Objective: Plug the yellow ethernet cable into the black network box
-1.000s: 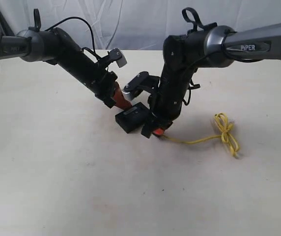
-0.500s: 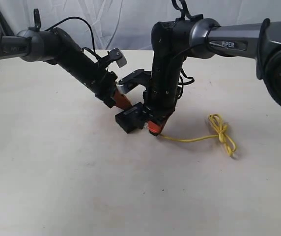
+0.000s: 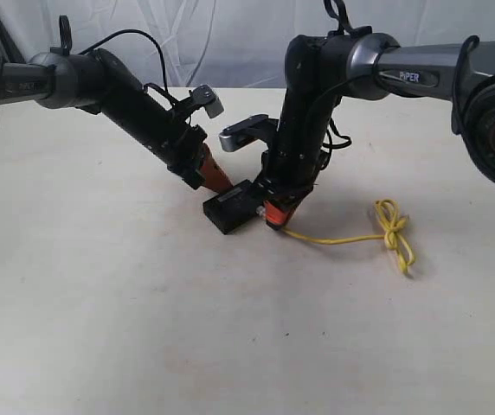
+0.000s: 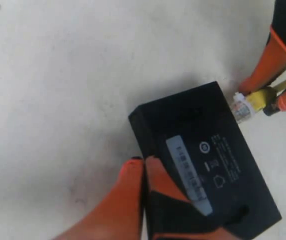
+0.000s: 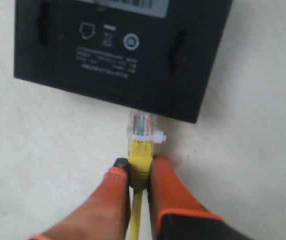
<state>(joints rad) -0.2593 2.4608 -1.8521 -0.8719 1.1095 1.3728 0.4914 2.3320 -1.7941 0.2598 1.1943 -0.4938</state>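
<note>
Pinching the yellow cable (image 5: 139,167) behind its plug (image 5: 142,125), my right fingers (image 5: 110,195) hold it against the black box (image 3: 230,208) mid-frame, seemingly not yet seated; my closed left fingers (image 4: 128,190) brace the box.

Cream table (image 3: 100,328), white backdrop (image 3: 230,43)

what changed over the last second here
The right tool, shut on the yellow ethernet cable, edged in toward the black network box, bringing the clear plug up against the box's side. The looped bundle was dragged slightly after it. Nothing was let go. The left tool stayed shut, pressing on the box, which kept its place.
</note>
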